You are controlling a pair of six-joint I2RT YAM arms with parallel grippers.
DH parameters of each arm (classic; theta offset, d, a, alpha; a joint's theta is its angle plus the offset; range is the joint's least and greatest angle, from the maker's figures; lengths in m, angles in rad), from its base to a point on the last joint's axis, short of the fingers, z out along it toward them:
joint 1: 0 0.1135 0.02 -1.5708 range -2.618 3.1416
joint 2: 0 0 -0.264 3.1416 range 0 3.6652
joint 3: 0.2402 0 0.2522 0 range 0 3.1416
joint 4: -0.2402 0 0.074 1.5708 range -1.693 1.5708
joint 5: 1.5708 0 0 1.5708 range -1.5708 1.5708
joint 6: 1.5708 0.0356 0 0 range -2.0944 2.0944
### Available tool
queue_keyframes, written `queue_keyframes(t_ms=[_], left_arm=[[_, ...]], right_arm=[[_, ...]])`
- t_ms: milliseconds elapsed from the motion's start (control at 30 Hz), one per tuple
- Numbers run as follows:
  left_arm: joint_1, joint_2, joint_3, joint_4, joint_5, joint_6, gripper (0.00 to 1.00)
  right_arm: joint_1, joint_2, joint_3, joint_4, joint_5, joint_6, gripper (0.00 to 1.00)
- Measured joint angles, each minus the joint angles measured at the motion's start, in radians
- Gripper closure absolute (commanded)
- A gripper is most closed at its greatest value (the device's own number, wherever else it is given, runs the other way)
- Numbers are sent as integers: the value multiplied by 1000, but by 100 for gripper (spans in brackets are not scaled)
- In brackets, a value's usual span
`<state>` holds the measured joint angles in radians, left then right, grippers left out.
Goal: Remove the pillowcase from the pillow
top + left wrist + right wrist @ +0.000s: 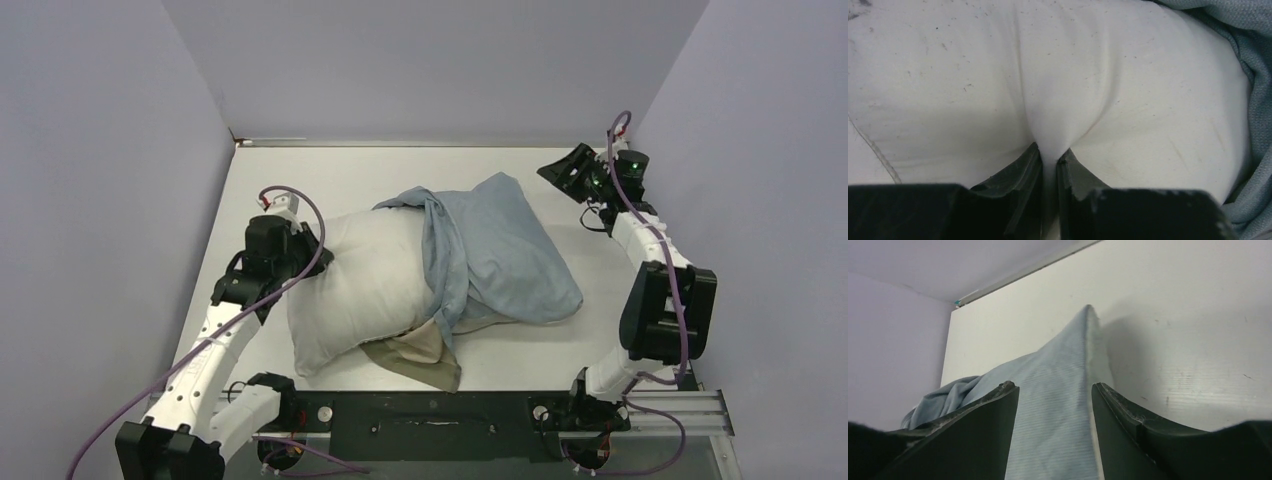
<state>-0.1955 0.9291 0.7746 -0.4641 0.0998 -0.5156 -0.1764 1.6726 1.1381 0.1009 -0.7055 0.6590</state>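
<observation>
The off-white pillow (350,285) lies across the middle of the table. Its left half is bare. The dusty-blue pillowcase (505,260) covers its right half, bunched in a ridge down the middle, with the tan inside (425,358) spilling out at the near edge. My left gripper (312,250) sits at the pillow's left end and is shut on a pinched fold of the pillow (973,75), the left gripper (1049,156) squeezing white fabric. My right gripper (558,170) hovers at the back right, open. In the right wrist view the pillowcase (1058,390) shows in the right gripper's (1053,387) gap, unpressed.
Lavender walls (120,150) close in the white table (330,170) on the left, back and right. The right arm (660,300) stands close to the right wall. A black mounting rail (430,410) runs along the near edge between the arm bases.
</observation>
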Motion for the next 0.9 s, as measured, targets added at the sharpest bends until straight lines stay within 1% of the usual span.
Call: queue_keyframes(t_ms=[33, 133, 200, 267, 467, 567, 600, 733, 767, 900], left_arm=[[-9, 8, 13, -6, -6, 7, 73], [-37, 21, 53, -34, -32, 29, 61], [-60, 22, 80, -59, -60, 40, 53], [-99, 22, 109, -88, -102, 55, 47], [-285, 16, 175, -156, -240, 92, 38], [-368, 0, 191, -183, -286, 109, 36], [-399, -5, 196, -191, -299, 113, 34], [-518, -23, 216, -219, -351, 132, 31], [-546, -25, 219, -229, -362, 134, 29], [-628, -27, 221, -261, -390, 135, 24]], right_arm=[[22, -41, -4, -10, 19, -16, 37], [95, -189, -20, -37, 79, -64, 30], [164, -305, -31, -60, 129, -107, 29], [246, -401, -46, -84, 181, -150, 28], [529, -645, -180, -198, 340, -223, 26], [653, -728, -259, -269, 417, -223, 25], [690, -747, -278, -294, 437, -220, 25], [848, -807, -332, -380, 505, -201, 24], [893, -816, -338, -406, 523, -197, 24], [1009, -826, -356, -462, 570, -178, 24]])
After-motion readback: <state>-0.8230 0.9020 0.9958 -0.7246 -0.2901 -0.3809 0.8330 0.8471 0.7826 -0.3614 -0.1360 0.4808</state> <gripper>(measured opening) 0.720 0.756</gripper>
